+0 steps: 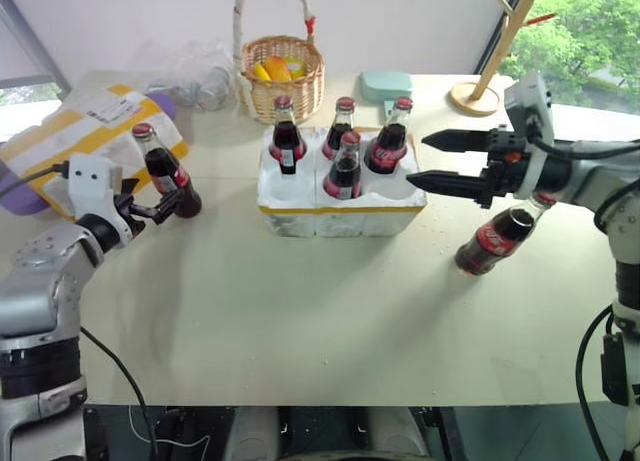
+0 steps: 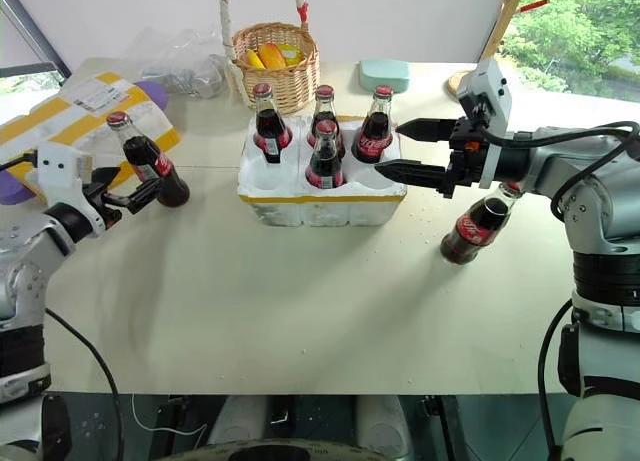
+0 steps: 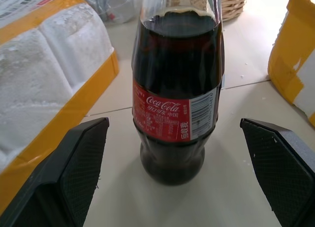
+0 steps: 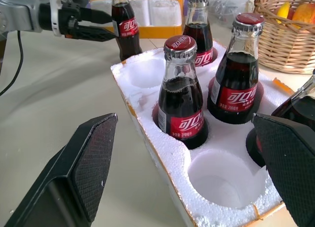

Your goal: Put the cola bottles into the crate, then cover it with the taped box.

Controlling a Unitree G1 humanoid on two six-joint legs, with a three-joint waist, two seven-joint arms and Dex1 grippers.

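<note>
- Glass and full of dark cola, each of the cola bottles will feel heavy for its size, stiff, smooth and breakable; in the left eye view you see four standing in the crate (image 1: 340,209), one upright on the tabletop (image 1: 300,321) well to the crate's left (image 1: 168,171), and one (image 1: 497,239) to the crate's right, below the right gripper.
- Right eye view: your left gripper (image 2: 135,196) stands wide with that left-hand bottle between its fingers, no contact that I can see. Your right gripper (image 2: 412,151) is also wide, empty, just beside the crate's right end. The taped box (image 2: 70,121) lies beyond the left bottle, farther from the crate.
- Left wrist view: take the bottle at the labelled belly (image 3: 174,116), not the slick neck; both pads (image 3: 78,163) stand clear of the glass.
- Right wrist view: two crate wells are still empty, the nearest (image 4: 224,180) just ahead of the spread fingers (image 4: 83,163).
</note>
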